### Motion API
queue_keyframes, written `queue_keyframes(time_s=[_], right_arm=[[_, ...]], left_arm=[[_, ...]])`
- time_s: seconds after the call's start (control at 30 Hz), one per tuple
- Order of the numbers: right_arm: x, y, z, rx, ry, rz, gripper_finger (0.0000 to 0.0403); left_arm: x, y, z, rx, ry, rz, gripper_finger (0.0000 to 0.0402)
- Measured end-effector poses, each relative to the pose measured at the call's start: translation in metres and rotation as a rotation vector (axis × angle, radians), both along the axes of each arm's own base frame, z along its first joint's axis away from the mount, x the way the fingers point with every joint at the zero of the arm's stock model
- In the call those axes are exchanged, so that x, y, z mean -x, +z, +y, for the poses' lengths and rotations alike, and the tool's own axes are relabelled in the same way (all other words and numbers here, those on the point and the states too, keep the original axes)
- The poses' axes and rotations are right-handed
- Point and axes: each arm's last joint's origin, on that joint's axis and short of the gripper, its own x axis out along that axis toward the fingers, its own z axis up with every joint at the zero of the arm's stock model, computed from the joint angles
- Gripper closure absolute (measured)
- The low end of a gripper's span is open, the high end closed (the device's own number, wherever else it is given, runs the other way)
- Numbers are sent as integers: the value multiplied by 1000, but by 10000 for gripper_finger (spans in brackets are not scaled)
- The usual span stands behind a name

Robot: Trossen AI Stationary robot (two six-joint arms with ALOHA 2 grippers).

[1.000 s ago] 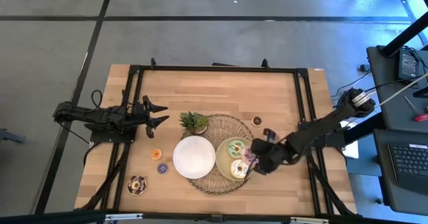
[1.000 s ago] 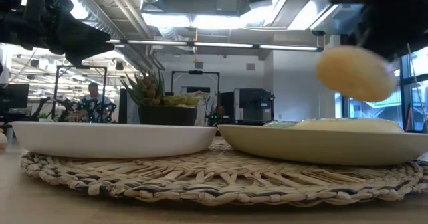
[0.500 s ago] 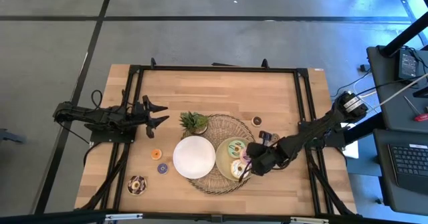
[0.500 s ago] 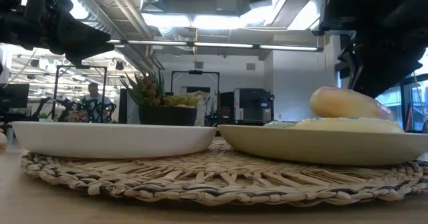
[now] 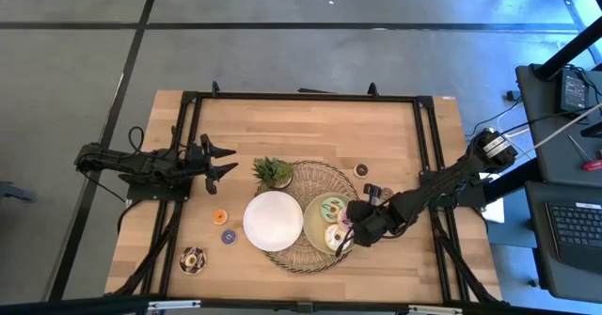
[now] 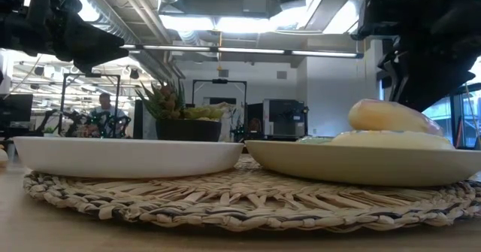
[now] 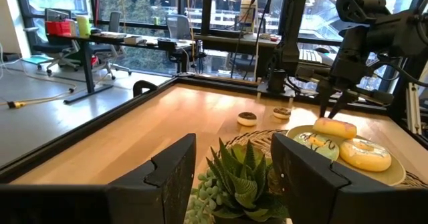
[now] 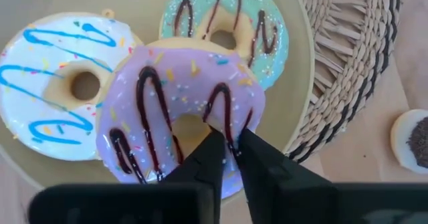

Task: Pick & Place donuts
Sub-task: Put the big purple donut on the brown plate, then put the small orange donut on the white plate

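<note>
Since 1 second before, the right gripper (image 8: 227,140) had come down over the pale-green plate (image 5: 314,208), and the pink donut (image 8: 177,110) now lay there on 2 others, the green donut (image 8: 227,17) and the white donut (image 8: 63,93). Its fingers were close together at the ring's inner rim; whether they still pinched it I cannot tell. Probably the placing was almost done. The pink donut rested tilted, with no long axis. The left gripper (image 5: 221,162) waited, fingers spread, beside the plant (image 5: 273,171) on the bench (image 5: 310,132).
</note>
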Motion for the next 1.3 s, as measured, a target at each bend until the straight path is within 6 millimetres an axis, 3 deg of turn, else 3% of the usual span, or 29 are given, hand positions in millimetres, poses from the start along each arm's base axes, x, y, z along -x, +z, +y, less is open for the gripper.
queue_keyframes(time_s=[0.37,0.73,0.87,1.0,1.17,1.3], right_arm=[[1,1,-1,13,20,11,262],[17,26,-10,3,21,0,249],[32,43,-14,5,36,-6,249],[50,52,-15,-8,63,-90,249],[77,49,-28,-25,56,-220,249],[96,44,-43,-76,26,-305,249]], left_arm=[[0,0,0,1,-1,-1,212],[0,0,0,56,-11,-17,212],[0,1,-2,214,-57,-71,210],[0,2,-1,251,-26,-95,211],[0,7,0,335,-20,-168,213],[-2,16,-2,304,-63,-174,213]])
